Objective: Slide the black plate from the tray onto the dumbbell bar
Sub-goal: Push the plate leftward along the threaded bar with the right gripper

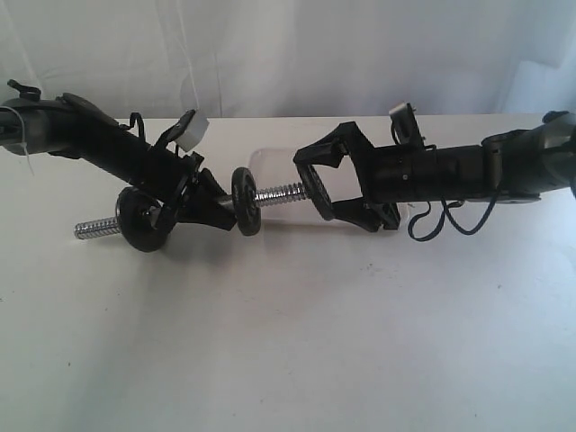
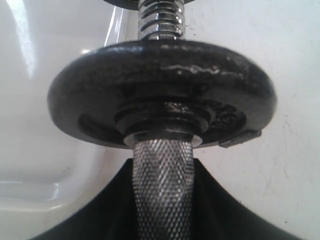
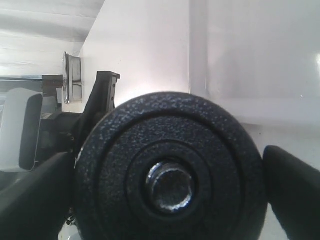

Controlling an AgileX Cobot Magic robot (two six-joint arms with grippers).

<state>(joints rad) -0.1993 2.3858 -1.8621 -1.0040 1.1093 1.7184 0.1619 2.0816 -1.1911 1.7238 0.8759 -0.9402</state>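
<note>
The right gripper (image 1: 317, 184) is clenched across the rim of the black plate (image 1: 319, 200), its two fingers (image 3: 295, 190) pressing opposite edges, so the plate hangs off the tabletop (image 1: 288, 342) on edge, its flat face toward the bar. The left gripper (image 1: 202, 205) is clamped on the knurled middle of the dumbbell bar (image 2: 162, 195) and holds it in the air, one threaded end pointing at the right gripper. In the right wrist view that bar end shows inside the plate's centre hole (image 3: 170, 187), so the plate seems to be just starting onto the thread (how far on, I cannot tell).

A second disc (image 1: 245, 200) sits on the bar just past the left gripper on the right gripper's side, and a third disc (image 1: 139, 220) is on the far side of it. The tray (image 1: 270, 162) lies behind and below both grippers.

The plate looks like painted cast metal: dense for its size, fully rigid, with a pebbled skin that gives the fingers some bite. The rim is the right hold, since it leaves the hole free. I judge the hole a close fit, so any tilt would likely catch it on the threads; it needs to stay square to the bar.
</note>
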